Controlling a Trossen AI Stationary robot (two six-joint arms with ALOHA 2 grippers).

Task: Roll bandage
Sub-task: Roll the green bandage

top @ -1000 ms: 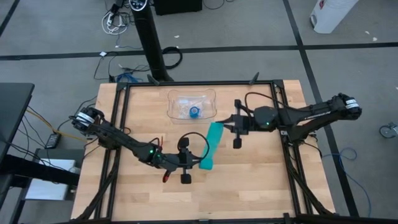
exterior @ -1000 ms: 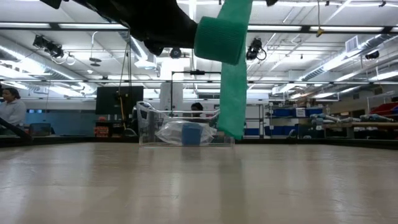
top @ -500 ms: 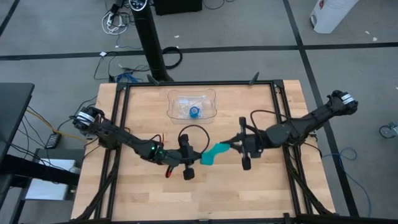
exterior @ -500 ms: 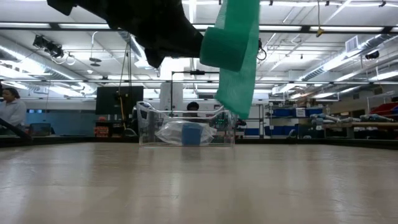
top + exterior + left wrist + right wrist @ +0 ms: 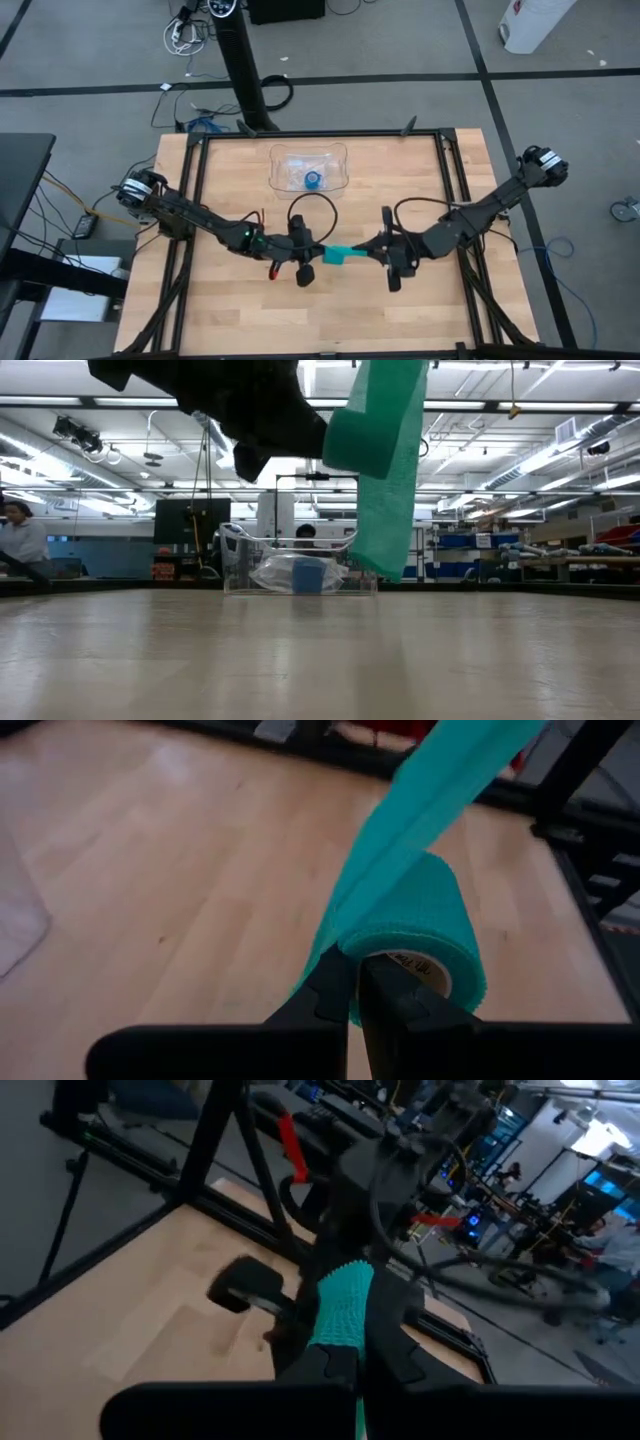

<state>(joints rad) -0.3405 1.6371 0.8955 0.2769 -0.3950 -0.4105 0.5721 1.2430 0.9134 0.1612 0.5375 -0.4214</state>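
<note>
Bandage (image 5: 338,256), one, stretched between two hands: left hand (image 5: 312,254) clamps its roll, right hand (image 5: 375,249) pinches its strip, above wooden worktop (image 5: 230,180).

Teal-green bandage (image 5: 338,256), partly rolled, held above the table, tail hanging

Both arms reach inward above mid-table. The left gripper (image 5: 318,252) and right gripper (image 5: 372,249) face each other, each with fingers pinched closed.
</note>
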